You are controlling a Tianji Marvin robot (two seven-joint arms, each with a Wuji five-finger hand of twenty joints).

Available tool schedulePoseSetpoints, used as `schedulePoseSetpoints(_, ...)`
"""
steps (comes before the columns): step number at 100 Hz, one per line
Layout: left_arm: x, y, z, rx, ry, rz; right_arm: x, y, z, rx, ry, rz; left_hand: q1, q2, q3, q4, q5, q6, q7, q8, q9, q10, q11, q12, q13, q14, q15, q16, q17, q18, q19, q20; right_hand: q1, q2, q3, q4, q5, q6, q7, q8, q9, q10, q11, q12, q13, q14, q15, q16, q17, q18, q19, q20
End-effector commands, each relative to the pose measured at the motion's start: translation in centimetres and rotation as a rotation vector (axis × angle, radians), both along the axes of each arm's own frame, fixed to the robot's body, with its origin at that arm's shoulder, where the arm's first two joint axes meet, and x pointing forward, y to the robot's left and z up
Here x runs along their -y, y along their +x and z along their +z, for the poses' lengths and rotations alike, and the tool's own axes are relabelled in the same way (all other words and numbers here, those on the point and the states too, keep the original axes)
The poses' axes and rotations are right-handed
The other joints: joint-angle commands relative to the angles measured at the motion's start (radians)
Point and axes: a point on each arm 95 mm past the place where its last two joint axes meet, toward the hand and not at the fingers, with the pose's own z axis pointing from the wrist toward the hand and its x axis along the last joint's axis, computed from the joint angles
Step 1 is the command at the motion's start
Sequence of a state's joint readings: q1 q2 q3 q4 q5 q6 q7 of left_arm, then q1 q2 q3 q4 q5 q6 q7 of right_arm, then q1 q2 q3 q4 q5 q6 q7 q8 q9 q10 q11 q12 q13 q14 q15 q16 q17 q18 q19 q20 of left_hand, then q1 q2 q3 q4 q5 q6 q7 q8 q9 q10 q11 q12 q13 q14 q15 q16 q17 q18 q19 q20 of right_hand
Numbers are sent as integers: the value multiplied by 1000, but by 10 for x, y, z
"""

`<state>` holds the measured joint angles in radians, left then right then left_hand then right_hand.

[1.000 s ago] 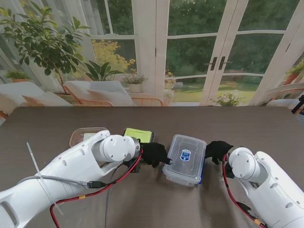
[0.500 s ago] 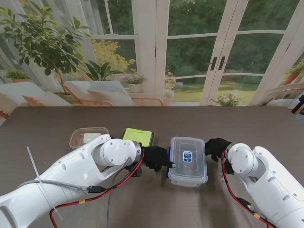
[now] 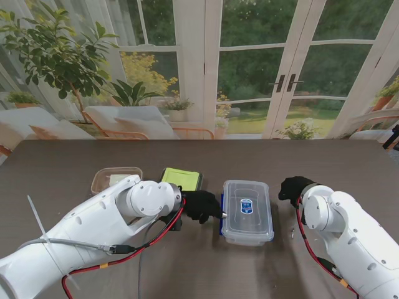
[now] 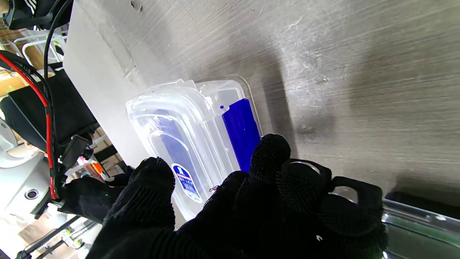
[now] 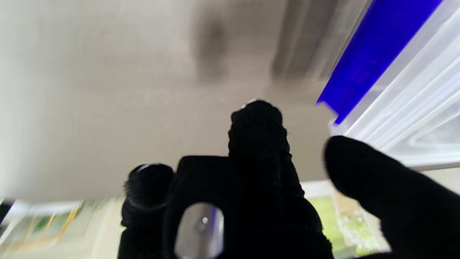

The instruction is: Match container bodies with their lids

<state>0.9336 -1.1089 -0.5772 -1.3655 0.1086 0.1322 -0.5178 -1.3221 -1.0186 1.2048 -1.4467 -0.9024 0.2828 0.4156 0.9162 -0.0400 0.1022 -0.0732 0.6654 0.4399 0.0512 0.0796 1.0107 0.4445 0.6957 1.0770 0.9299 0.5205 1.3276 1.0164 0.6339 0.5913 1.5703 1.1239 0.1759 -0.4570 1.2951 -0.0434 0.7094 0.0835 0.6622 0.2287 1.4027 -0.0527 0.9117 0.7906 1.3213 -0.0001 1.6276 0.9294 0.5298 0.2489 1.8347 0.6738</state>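
Two glossy white arms with rounded joint housings, left arm (image 3: 93, 230), right arm (image 3: 352, 240), black knit-textured gloves on left hand (image 3: 202, 204) and right hand (image 3: 294, 188), red and black cables (image 3: 134, 249) along each forearm, grey cable, white cable tie (image 3: 38, 225).

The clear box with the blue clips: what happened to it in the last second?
The clear box was turned from askew to square. The right hand let go and drew away to the right. The left hand stays at its left side. The green lid and brown container haven't moved.
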Motion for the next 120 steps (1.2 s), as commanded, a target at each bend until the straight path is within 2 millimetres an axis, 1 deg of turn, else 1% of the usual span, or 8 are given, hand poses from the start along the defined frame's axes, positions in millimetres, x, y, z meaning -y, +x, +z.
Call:
schedulePoseSetpoints(1, -3, -1, 1, -6, 2, -4, -8, -1, 8, 44, 11, 22, 33, 31, -22, 33, 4, -16, -10, -4, 3, 21, 2, 11, 10, 40, 8, 0, -5, -40, 47, 2, -56, 1, -47, -4, -37, -32, -1, 3, 16, 60, -18, -7, -6, -28, -4, -17, 627, 28, -8, -17)
schedulePoseSetpoints(8, -6, -1, 2, 0, 1, 6, -13, 0, 15, 83, -1, 44, 35, 32, -24, 33, 6, -16, -9, -4, 3, 21, 1, 11, 10, 40, 8, 0, -5, -40, 47, 2, -71, -13, -90, -10, -57, -56, -12, -1, -66, 54, -30, 10, -5, -38, -55, -42, 597, 24, -57, -40)
schedulePoseSetpoints(22, -11, -1, 5, 14, -4, 20, -26, 1, 27, 126, 3, 111, 37, 32, -29, 33, 13, -18, -7, -3, 3, 19, 1, 11, 10, 40, 8, 0, -5, -40, 46, 3, -69, -50, -138, -24, -109, -99, 0, 10, -313, 65, -17, 25, -4, 21, -290, -170, 347, -8, -168, 0)
schedulePoseSetpoints(27, -12, -1, 5, 18, -5, 24, -32, 1, 30, 140, 2, 153, 38, 33, -30, 33, 16, -19, -6, -3, 4, 19, 1, 11, 10, 40, 8, 0, -5, -40, 46, 3, -68, -63, -152, -32, -129, -120, 4, 14, -419, 69, -27, 4, -68, 34, -388, -207, 239, -23, -233, 15)
schedulePoseSetpoints(41, -15, 1, 6, 43, -3, 44, -46, 3, 34, 168, -3, 265, 41, 33, -34, 34, 34, -24, 1, 0, 2, 18, -4, 7, 9, 40, 5, -2, -1, -40, 49, 5, -57, -104, -183, -49, -181, -168, 18, 23, -678, 81, -165, -171, -380, 69, -695, -288, -10, -36, -463, 2)
schedulePoseSetpoints(60, -15, 4, 7, 99, -17, 91, -59, 4, 33, 171, -6, 330, 47, 29, -42, 35, 56, -26, 6, 3, 0, 20, -66, -45, -9, 52, -63, -28, -7, -38, 39, 0, -51, -146, -201, -67, -240, -183, 30, 28, -808, 82, -278, -333, -564, 102, -1035, -471, -163, -30, -654, -68)
schedulePoseSetpoints(84, -13, 4, 6, 108, -36, 108, -60, -1, 25, 163, -12, 361, 46, 28, -43, 35, 71, -21, 11, 5, -1, 22, -99, -77, -16, 57, -94, -41, -10, -34, 31, -7, -47, -194, -206, -81, -276, -193, 17, 21, -849, 74, -317, -384, -638, 116, -1189, -555, -241, -25, -769, -124)
schedulePoseSetpoints(120, 0, -3, -6, 86, -52, 124, -59, -14, 6, 139, -34, 386, 42, 22, -38, 35, 64, -13, 8, 5, 1, 27, -136, -117, -17, 59, -118, -54, -2, -30, 32, -15, -63, -237, -223, -99, -417, -190, -29, -3, -972, 67, -338, -405, -741, 101, -1242, -577, -318, -40, -823, -131)
